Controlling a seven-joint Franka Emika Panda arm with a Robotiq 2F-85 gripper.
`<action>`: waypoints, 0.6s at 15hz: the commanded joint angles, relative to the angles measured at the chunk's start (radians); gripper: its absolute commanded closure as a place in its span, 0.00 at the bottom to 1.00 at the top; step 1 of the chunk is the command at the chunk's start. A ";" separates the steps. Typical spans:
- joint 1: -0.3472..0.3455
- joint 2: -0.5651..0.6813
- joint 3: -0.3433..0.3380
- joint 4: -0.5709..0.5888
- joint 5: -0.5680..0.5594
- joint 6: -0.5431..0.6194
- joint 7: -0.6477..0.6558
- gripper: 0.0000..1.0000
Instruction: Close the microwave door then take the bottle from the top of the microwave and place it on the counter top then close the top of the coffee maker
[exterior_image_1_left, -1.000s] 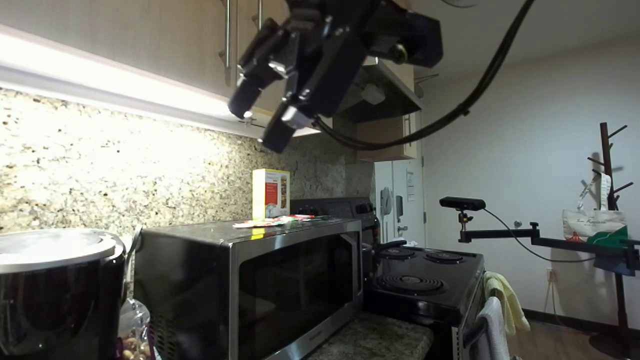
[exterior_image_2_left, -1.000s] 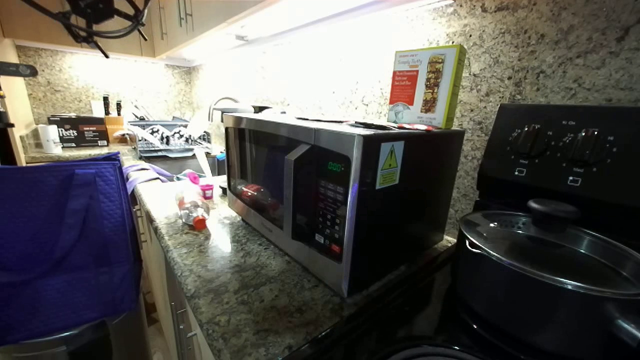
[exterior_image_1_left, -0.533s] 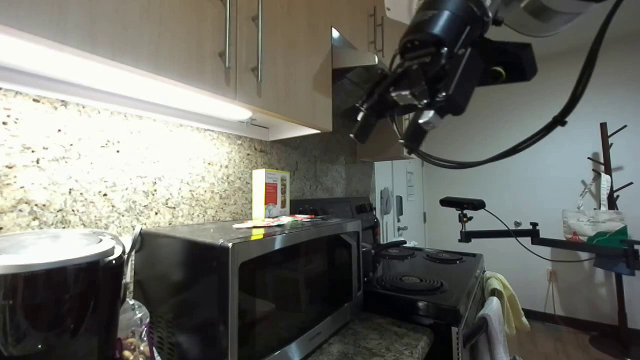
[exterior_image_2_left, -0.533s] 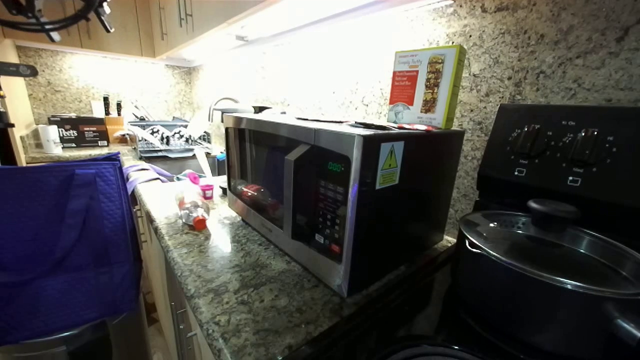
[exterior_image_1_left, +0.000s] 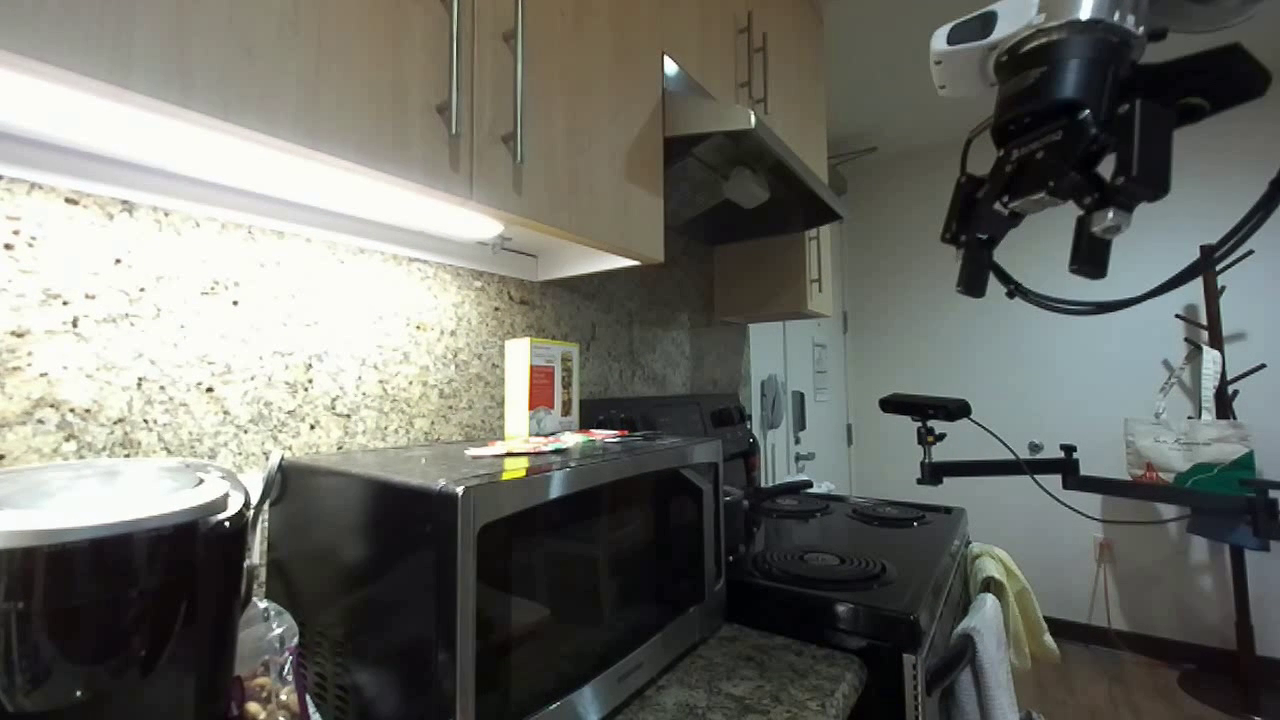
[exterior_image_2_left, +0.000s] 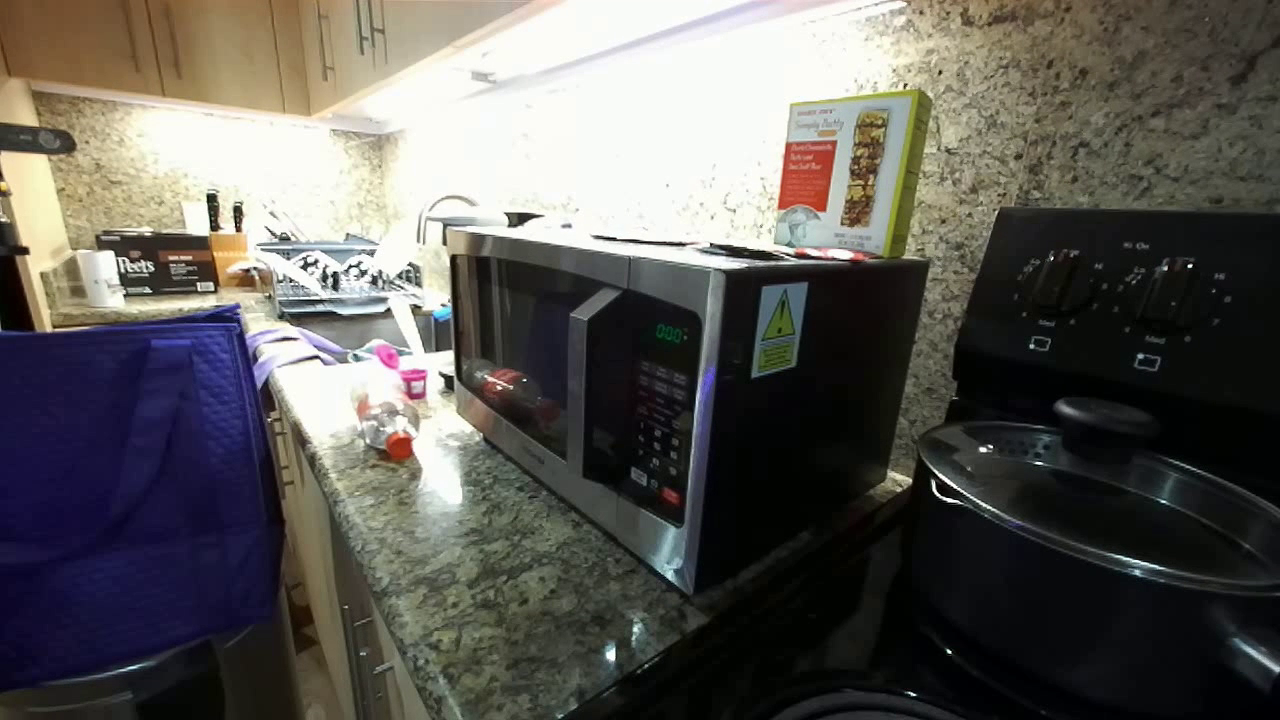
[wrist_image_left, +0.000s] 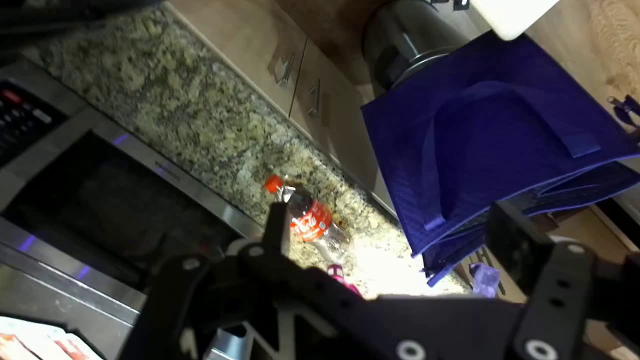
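- An exterior view, close by the coffee maker, looks toward the stove.
- An exterior view faces roughly the opposite way, from near the pot toward the dish rack.
- The wrist view looks steeply down.
- All three share the microwave.

In an exterior view: snack box lower left of claw; stove, towels below claw; tote bag, coat rack lower right. Wrist view: blue bag beyond claw.
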 joint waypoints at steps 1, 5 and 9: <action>-0.075 0.086 0.009 0.142 -0.006 -0.171 0.088 0.00; -0.100 0.076 0.005 0.150 0.003 -0.194 0.106 0.00; -0.121 0.153 0.010 0.204 0.004 -0.220 0.132 0.00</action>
